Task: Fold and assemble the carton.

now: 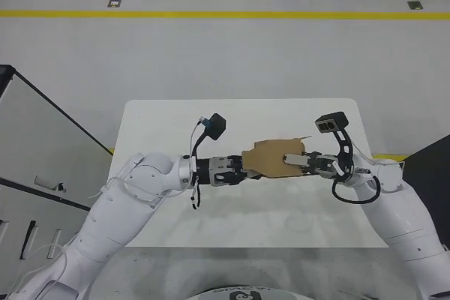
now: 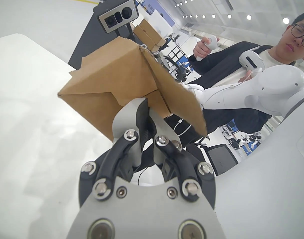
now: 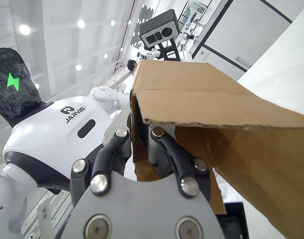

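**A:** Over the white table (image 1: 210,217), the brown carton (image 1: 274,156) is strung between both arms near the middle, and from the left wrist view it looks to be held clear of the surface. How far along are we?

**B:** Partway, I'd say. The body is opened into a boxy sleeve with its creases showing, but the ends aren't shut. One end flap (image 2: 182,105) juts out loose. Tucking and closing the flaps is what's left.

**A:** And the claws?

**B:** The left gripper (image 2: 145,111) has its fingers drawn nearly together, pinching the cardboard edge on its side of the carton. The right gripper (image 3: 139,130) is also closed down narrow, with a panel of the carton running straight between its fingers.

**A:** So both clamp cardboard, one at each end.
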Controlling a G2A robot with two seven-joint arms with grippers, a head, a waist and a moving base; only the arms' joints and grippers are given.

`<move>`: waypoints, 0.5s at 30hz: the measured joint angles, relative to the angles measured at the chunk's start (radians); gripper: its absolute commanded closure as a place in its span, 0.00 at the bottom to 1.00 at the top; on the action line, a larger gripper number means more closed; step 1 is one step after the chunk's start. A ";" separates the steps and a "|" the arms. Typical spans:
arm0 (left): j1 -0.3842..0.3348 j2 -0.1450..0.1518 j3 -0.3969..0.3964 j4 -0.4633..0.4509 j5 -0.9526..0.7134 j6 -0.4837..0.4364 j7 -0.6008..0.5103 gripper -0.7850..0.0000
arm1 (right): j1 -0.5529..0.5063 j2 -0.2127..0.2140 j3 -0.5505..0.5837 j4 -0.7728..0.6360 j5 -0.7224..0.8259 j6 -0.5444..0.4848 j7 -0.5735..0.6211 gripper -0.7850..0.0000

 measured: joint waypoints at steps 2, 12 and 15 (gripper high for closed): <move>-0.003 -0.001 0.003 0.004 0.000 0.000 0.003 1.00 | 0.002 -0.001 -0.002 0.002 0.001 0.005 0.005 1.00; 0.026 0.016 -0.086 -0.006 0.034 0.013 0.021 1.00 | -0.004 -0.002 0.031 0.018 0.016 0.014 0.014 1.00; 0.048 0.028 -0.147 -0.045 0.071 0.029 0.022 1.00 | -0.009 0.000 0.048 0.021 0.013 0.018 0.018 1.00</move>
